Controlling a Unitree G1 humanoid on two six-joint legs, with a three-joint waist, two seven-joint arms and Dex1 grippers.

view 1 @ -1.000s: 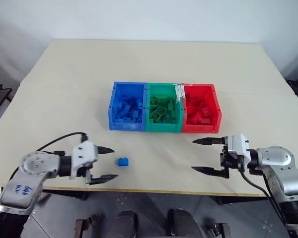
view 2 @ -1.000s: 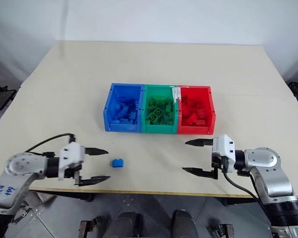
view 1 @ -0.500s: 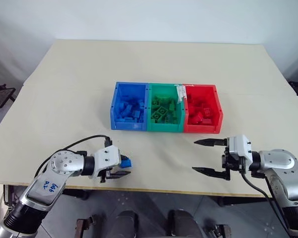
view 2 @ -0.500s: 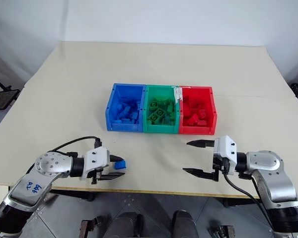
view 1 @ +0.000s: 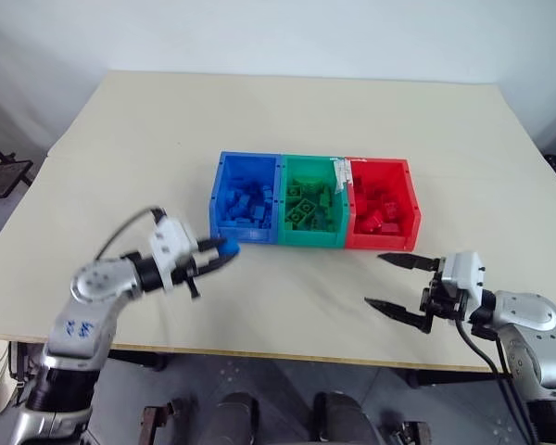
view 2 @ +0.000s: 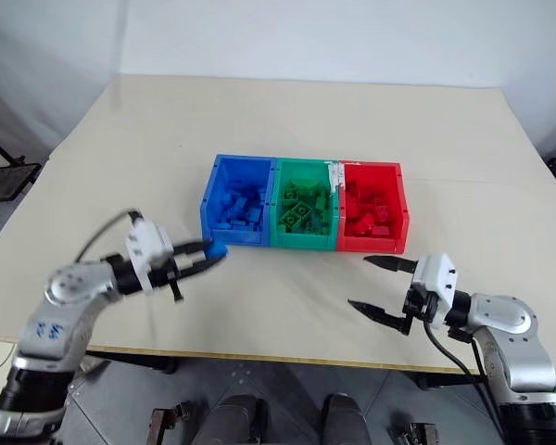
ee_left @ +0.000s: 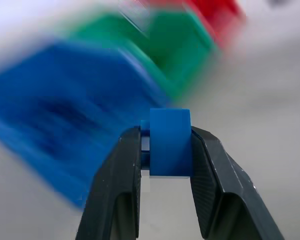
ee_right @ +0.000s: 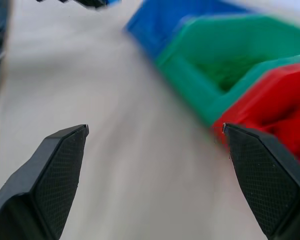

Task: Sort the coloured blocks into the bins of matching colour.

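My left gripper [view 1: 224,250] pinches the blue block [ee_left: 170,142] just short of the blue bin's [view 1: 246,200] near wall, so the bin lies ahead and slightly right; my right gripper [view 1: 398,285] gapes empty.

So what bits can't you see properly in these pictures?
- Blocks inside the bins: in the eye views, too small and piled to count.
- Blue block in the left hand: in the left wrist view the fingers cover its sides; whether it has studs is unclear.
- Bins in both wrist views: blurred, contents unreadable.
- Tape strip: any writing too small to read.
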